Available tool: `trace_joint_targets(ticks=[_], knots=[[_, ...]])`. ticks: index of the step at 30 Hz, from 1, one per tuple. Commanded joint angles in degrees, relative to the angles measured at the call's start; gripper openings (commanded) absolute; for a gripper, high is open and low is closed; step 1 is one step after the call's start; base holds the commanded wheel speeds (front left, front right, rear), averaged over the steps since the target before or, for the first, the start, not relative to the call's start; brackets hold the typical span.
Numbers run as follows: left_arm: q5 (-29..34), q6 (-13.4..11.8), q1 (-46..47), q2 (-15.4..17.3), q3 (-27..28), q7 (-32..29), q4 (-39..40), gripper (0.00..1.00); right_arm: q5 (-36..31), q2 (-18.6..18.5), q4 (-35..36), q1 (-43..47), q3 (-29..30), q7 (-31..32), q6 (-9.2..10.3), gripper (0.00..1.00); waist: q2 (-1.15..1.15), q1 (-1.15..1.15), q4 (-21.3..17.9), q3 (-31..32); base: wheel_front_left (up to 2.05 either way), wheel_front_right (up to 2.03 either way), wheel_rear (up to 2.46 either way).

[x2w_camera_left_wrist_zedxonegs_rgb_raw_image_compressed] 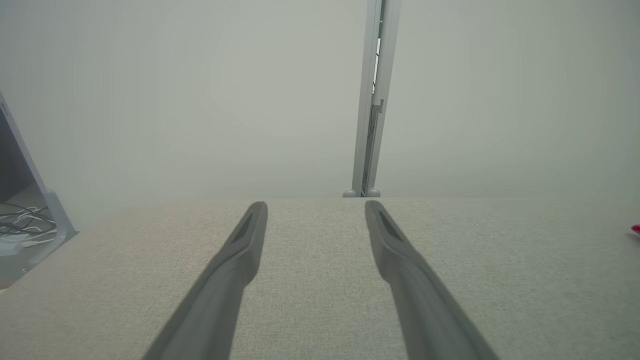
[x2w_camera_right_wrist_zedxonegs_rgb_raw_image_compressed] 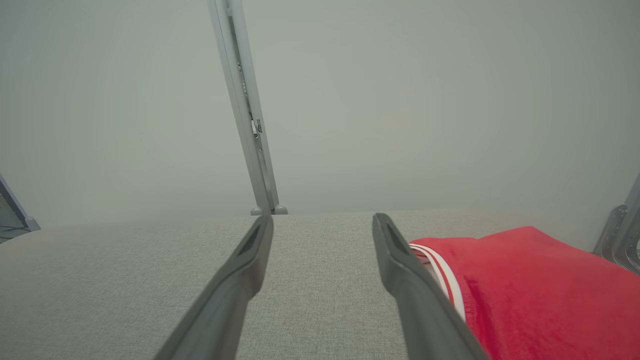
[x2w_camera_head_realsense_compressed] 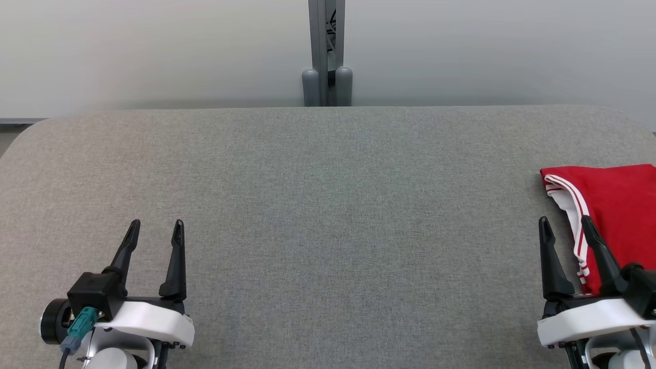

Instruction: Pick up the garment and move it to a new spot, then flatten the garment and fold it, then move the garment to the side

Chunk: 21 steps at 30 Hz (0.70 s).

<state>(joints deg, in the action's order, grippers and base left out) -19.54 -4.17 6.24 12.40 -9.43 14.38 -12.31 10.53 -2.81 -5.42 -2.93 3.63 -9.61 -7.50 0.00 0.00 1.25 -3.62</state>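
The garment [x2w_camera_head_realsense_compressed: 615, 205] is red with white-striped trim, folded and lying at the table's right edge, partly cut off by the head view's border. It also appears in the right wrist view as a red garment [x2w_camera_right_wrist_zedxonegs_rgb_raw_image_compressed: 525, 290] just right of the right finger. My right gripper [x2w_camera_head_realsense_compressed: 565, 224] is open at the lower right, its right finger over the garment's striped edge and nothing between the fingers. My left gripper [x2w_camera_head_realsense_compressed: 156, 228] is open at the lower left above bare table, far from the garment. A sliver of the garment [x2w_camera_left_wrist_zedxonegs_rgb_raw_image_compressed: 636, 229] peeks in at the left wrist view's right edge.
The grey fabric-covered table [x2w_camera_head_realsense_compressed: 318, 205] spreads wide between the two grippers. A grey post [x2w_camera_head_realsense_compressed: 327, 51] stands behind its far edge against a pale wall. In the left wrist view, cables [x2w_camera_left_wrist_zedxonegs_rgb_raw_image_compressed: 20, 225] lie off the table's left side.
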Motion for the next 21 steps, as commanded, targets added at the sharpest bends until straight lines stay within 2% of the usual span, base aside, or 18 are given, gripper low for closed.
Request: trace_joint_targets(ticks=[1, 21], knots=[[0.07, -0.19, -0.37, 0.5, -0.05, -0.09, -0.09, 1.0, 0.21, -0.27, -0.1, 0.49, 0.18, -0.37, 0.01, 1.0, 0.0, 0.0, 0.01, 0.03, 0.0, 0.0, 0.0], [-0.67, -0.56, -0.36, 0.85, -1.0, -0.66, 0.18, 1.0, 0.95, -0.27, 0.18, 0.69, 0.31, -0.69, 0.01, 1.0, 0.0, 0.0, -0.2, 0.06, 0.0, 0.0, 0.0]])
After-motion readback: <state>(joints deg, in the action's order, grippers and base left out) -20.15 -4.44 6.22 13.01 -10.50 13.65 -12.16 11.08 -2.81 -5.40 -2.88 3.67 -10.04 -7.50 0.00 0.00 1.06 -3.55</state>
